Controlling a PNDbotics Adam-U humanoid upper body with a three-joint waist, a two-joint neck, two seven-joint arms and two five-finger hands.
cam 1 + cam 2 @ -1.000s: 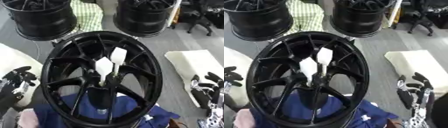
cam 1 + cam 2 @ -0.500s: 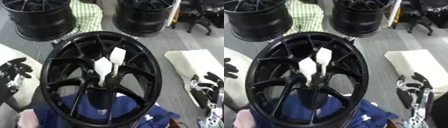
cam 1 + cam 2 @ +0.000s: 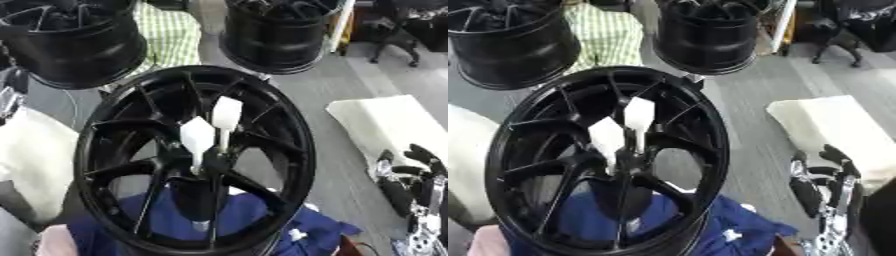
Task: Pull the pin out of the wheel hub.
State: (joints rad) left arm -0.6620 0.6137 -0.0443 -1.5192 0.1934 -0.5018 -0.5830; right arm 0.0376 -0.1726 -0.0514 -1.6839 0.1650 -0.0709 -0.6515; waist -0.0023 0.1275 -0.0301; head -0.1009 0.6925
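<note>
A big black wheel (image 3: 192, 160) fills the middle of the floor (image 3: 350, 165), tilted up on a blue cloth (image 3: 262, 227) with its spoked face toward the camera. Behind it, at the far side, stand two more black wheels, one at the far left (image 3: 70, 42) and one at the far right (image 3: 280, 32), with a green checked cloth (image 3: 166, 30) between them. A pale foam pad (image 3: 385, 125) lies on the floor to the right of the big wheel, and another pale pad (image 3: 31, 160) to its left.

The right hand (image 3: 824, 185) shows at the lower right edge, well apart from the wheel, its fingers half curled, holding nothing. The left hand shows partly at the left edge.

Two white pins stick up from the hub (image 3: 206, 167) at the wheel's centre, side by side: the nearer pin (image 3: 197, 137) and the farther pin (image 3: 226, 114).
</note>
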